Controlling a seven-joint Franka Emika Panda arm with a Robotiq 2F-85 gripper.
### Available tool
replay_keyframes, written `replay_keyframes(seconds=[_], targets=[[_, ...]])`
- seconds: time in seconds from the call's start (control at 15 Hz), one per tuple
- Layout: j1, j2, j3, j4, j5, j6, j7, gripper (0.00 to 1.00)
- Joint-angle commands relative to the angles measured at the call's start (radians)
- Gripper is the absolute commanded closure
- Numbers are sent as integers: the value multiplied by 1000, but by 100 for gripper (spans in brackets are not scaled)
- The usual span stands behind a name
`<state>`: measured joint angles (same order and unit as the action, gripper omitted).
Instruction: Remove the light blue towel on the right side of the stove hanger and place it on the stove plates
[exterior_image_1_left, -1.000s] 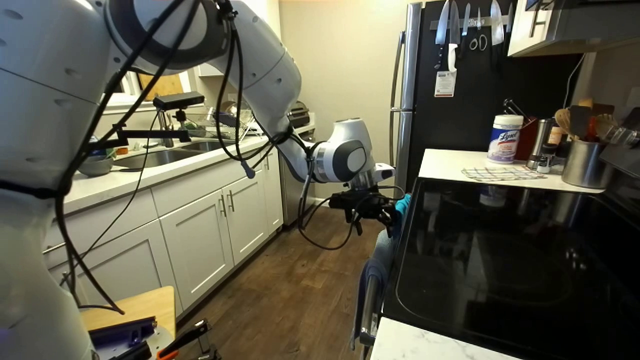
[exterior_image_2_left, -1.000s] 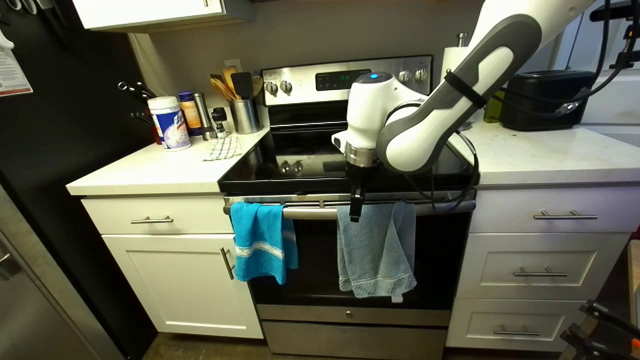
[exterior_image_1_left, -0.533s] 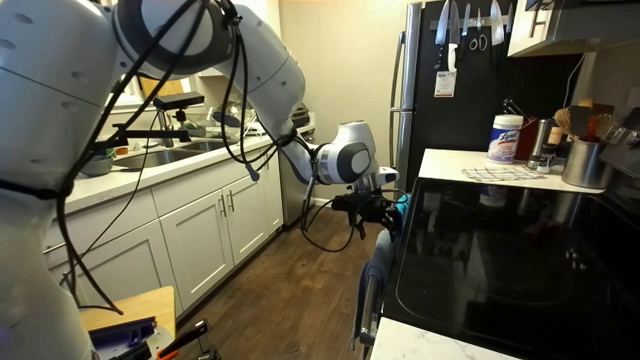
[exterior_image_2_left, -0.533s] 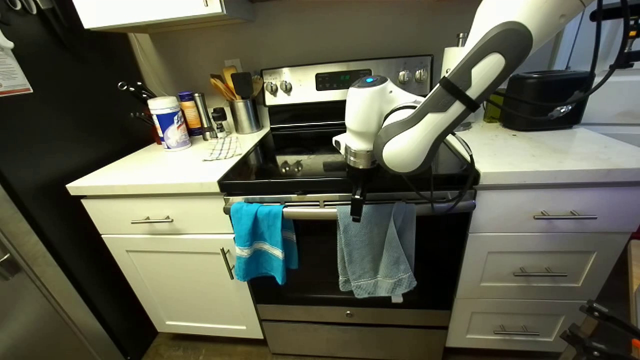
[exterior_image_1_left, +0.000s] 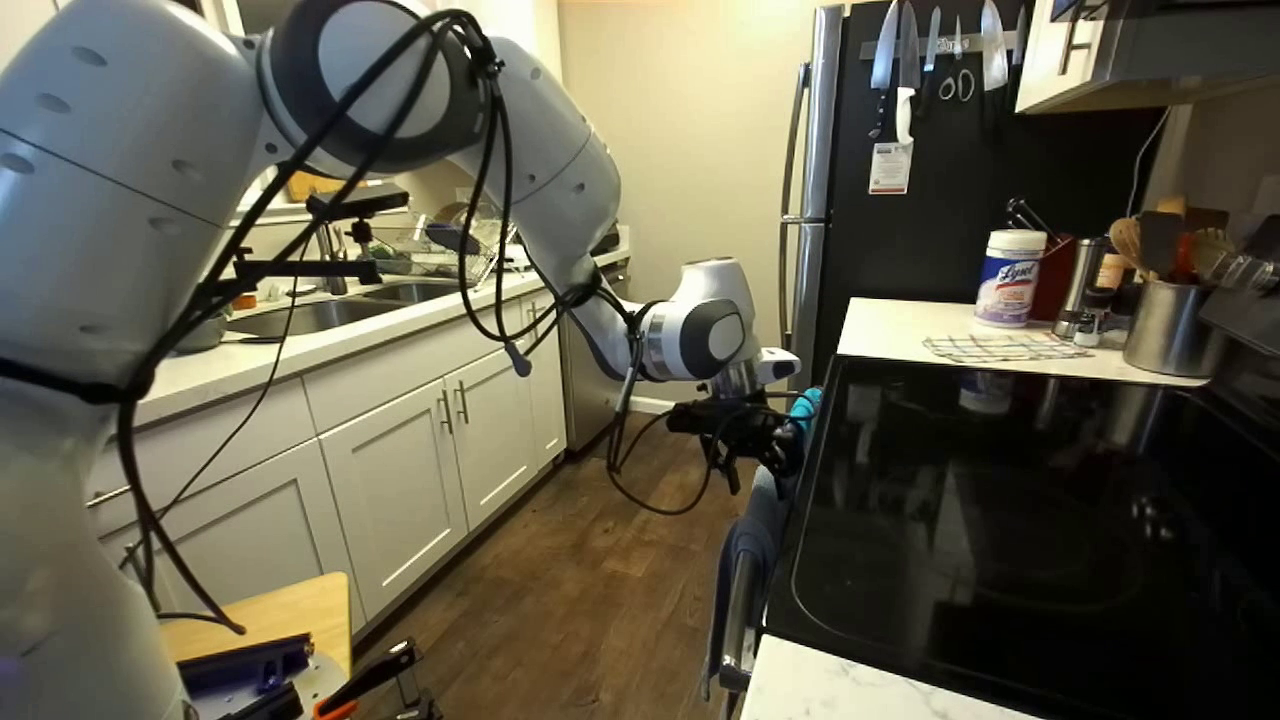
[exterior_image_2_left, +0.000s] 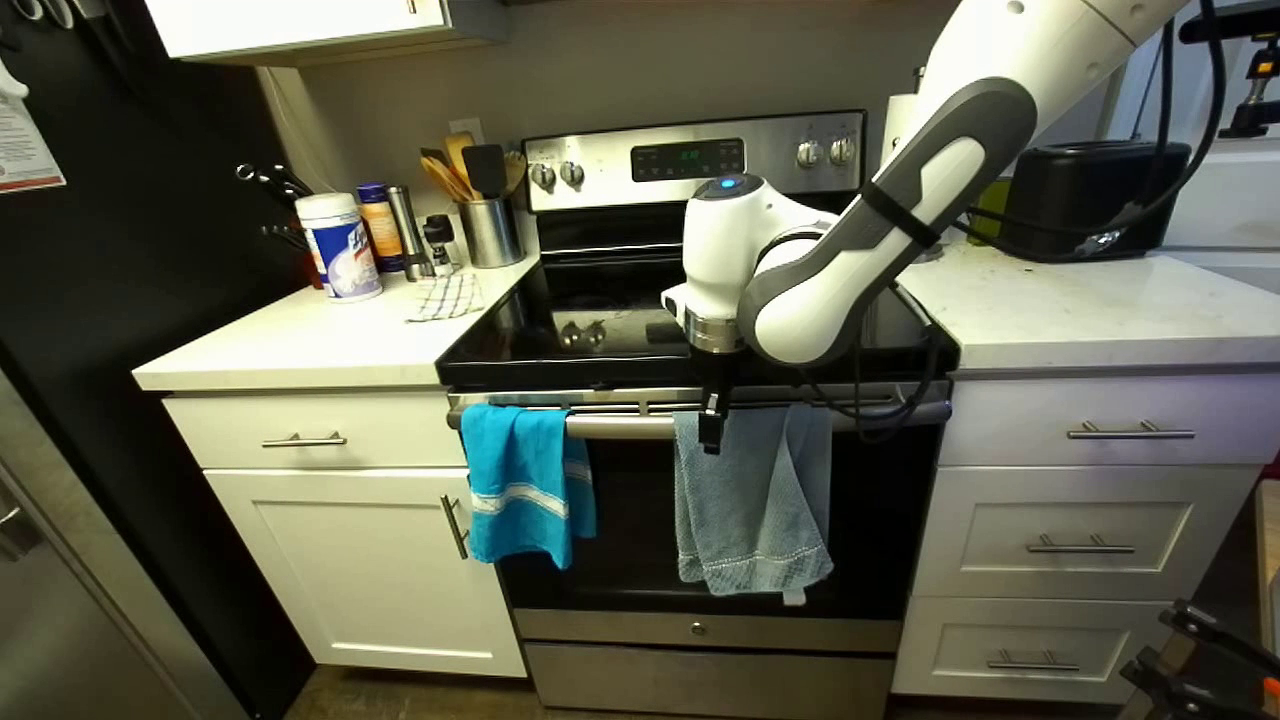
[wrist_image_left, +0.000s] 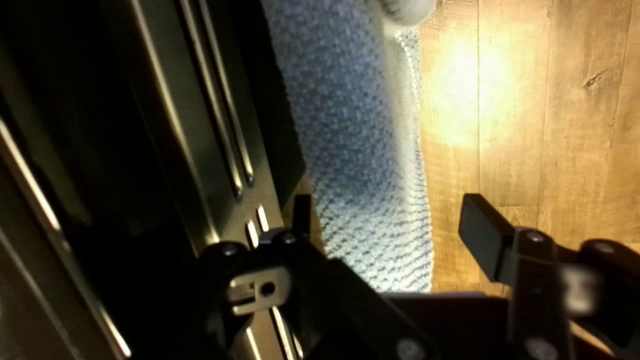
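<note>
The light blue towel (exterior_image_2_left: 755, 510) hangs over the right part of the stove hanger (exterior_image_2_left: 620, 427), a silvery bar on the oven front. It also shows in an exterior view (exterior_image_1_left: 748, 545) and in the wrist view (wrist_image_left: 345, 110). My gripper (exterior_image_2_left: 711, 440) points down at the towel's upper left edge. In the wrist view my gripper (wrist_image_left: 387, 225) is open, one finger on the stove side and one on the floor side, with the towel between them and gaps on both sides. The glossy black stove plates (exterior_image_1_left: 1000, 530) lie behind the bar and also show in an exterior view (exterior_image_2_left: 620, 340).
A bright turquoise towel (exterior_image_2_left: 520, 490) hangs on the left of the bar. White counters (exterior_image_2_left: 310, 340) flank the stove. A wipes tub (exterior_image_2_left: 340, 247), utensil pot (exterior_image_2_left: 490, 232) and checked cloth (exterior_image_2_left: 447, 297) stand left; a black toaster (exterior_image_2_left: 1095, 200) stands right.
The arm and gripper have moved down slightly, so the fingers sit a little lower at the towel's upper edge. The towels have not moved.
</note>
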<state>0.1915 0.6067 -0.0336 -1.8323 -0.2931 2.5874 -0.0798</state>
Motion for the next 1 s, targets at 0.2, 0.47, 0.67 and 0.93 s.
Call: replay_keyframes(seconds=[0.2,0.47,0.67,0.93], targets=[[97,-4,-113,13,-160,16,190,72],[131,-7,-123,12,-212,-4,232,90],[157,-9,-149,11,-257,8,279,90],[173,-19,-156,2,-292,12,327,90]])
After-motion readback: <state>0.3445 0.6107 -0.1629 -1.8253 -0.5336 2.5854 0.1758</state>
